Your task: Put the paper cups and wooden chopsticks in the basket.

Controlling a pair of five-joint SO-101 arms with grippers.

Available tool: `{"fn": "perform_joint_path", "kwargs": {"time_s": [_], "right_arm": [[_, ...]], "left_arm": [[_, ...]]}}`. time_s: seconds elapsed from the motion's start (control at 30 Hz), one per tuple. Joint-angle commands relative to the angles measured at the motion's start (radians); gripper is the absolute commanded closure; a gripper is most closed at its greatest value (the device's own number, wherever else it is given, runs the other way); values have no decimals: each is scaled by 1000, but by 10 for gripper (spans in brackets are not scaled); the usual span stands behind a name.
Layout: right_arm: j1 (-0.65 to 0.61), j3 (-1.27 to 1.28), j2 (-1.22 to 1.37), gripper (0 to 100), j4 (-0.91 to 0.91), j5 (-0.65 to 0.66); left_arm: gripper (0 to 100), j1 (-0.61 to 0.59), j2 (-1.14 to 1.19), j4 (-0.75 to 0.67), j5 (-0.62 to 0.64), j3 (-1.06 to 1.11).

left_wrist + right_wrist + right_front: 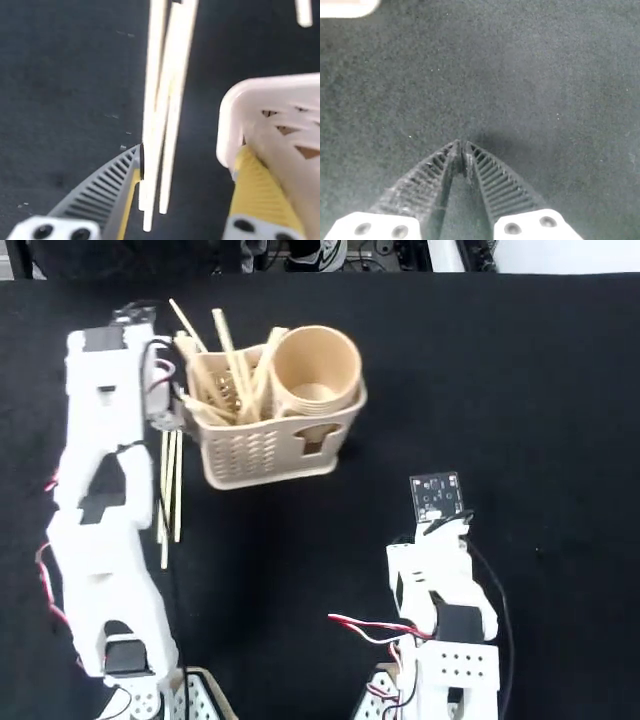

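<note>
Paper cups (pixel 315 365) and most wooden chopsticks (pixel 230 370) stood in the basket (pixel 265 450), left of centre toward the back of the tabletop. Loose chopsticks (pixel 172 500) lay beside it, unloaded, between my spread left jaws; my right jaws were pressed together.

Bright, even light comes from overhead, and the black table (pixel 540 390) soaks it up, so hardly a shadow shows. The white left arm (pixel 100 510) and the pale basket (pixel 270 455) glare against it. Up close the chopsticks (pixel 161 100) wash out nearly white. A faint shadow lies just beyond the right gripper (pixel 461 150).
</note>
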Motion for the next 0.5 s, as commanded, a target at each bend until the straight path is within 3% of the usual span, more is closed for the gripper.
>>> {"fn": "perform_joint_path", "kwargs": {"time_s": [0.0, 0.1, 0.3, 0.47], "right_arm": [[-9, -2, -10, 986, 3, 5], [-9, -2, -10, 986, 3, 5], [-9, -2, -10, 986, 3, 5], [-9, -2, -10, 986, 3, 5]], "left_arm": [[704, 62, -11, 12, 31, -42], [704, 22, -11, 2, 31, -51], [700, -153, -2, -173, 21, -39], [700, -137, 94, -195, -44, -88]]}}
